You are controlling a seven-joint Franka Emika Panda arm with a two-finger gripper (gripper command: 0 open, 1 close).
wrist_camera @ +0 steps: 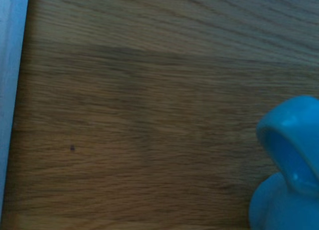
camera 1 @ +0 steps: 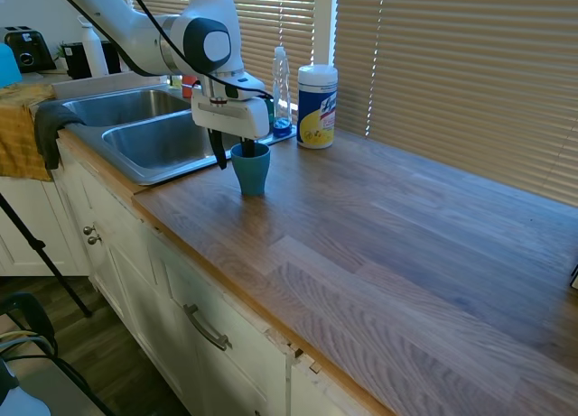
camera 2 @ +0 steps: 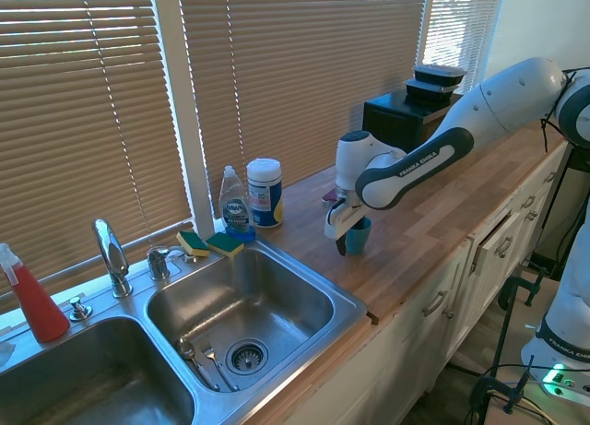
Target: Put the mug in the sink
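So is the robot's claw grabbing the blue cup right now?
Gripper: down at the blue cup on the counter, one finger inside the rim and one outside, but it is open, not pinched shut.

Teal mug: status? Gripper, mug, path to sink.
Gripper at the small teal-blue tapered mug, one finger inside the rim; not gripped. Mug upright on wooden counter, beside stainless steel sink. Nothing between them.

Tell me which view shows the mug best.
The first exterior view: the mug stands upright on the counter beside the sink, nearly whole, with the pincer at its rim. The second exterior view shows it small and partly hidden by the arm. The wrist view catches only a blurred part.
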